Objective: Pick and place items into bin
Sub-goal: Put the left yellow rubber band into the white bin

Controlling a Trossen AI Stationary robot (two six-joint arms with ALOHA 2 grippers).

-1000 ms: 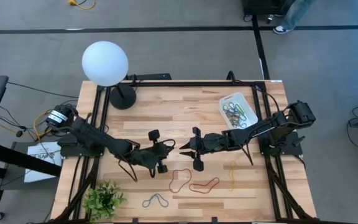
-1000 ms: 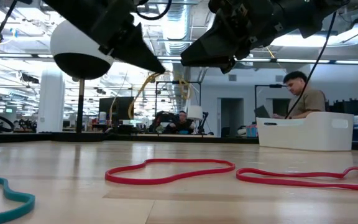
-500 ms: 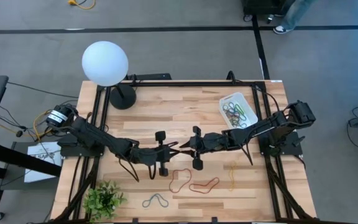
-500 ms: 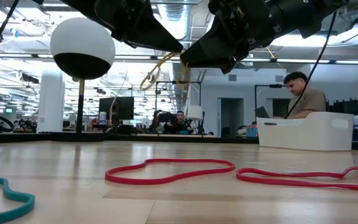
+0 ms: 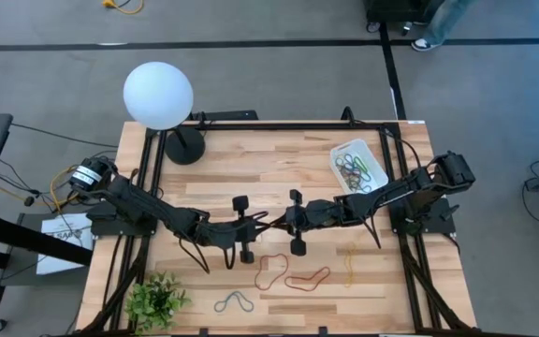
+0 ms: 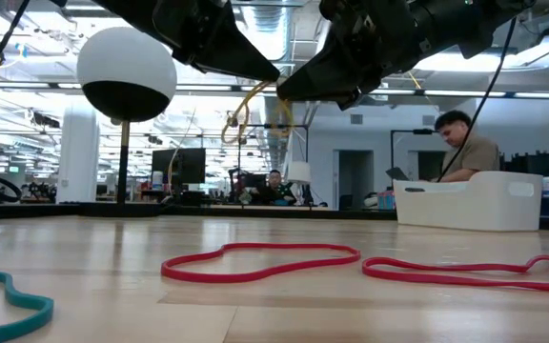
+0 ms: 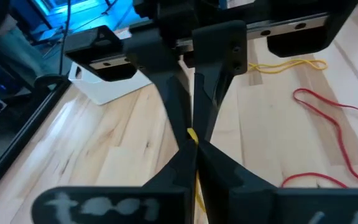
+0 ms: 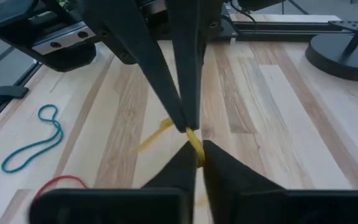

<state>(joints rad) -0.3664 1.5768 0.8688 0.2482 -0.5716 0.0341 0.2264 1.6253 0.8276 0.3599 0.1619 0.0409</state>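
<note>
Above the middle of the table my left gripper point(image 5: 266, 223) and my right gripper point(image 5: 282, 221) meet tip to tip, both shut on one yellow rubber band point(image 6: 239, 116). Part of that band hangs as a loop under the fingertips. On the wood nearer the front edge lie two red bands point(image 5: 271, 270) point(image 5: 307, 278), a yellow band point(image 5: 349, 265) and a blue-green band point(image 5: 235, 301). The white bin point(image 5: 358, 164) stands at the far right with several bands inside. My left gripper pinches the yellow band point(image 7: 192, 134) between its fingertips, coming from the table's left and slanting slightly down. The band is clear of the table. My right gripper pinches the same band point(image 8: 193, 140) between its fingertips, right against the left fingertips, coming from the table's right and slanting slightly down. A slack part of the band point(image 8: 154, 138) hangs past the tips, clear of the wood.
A white globe lamp point(image 5: 158, 95) stands on its dark base at the far left, and a small green plant point(image 5: 157, 301) sits at the near left corner. Black rails run along the table's sides. In the low view a person point(image 6: 460, 143) sits beyond the table.
My left gripper has moved toward the table's right with the yellow band, rolling a little, until its tips met my right gripper's. My right gripper has stayed in place and shut on the band.
</note>
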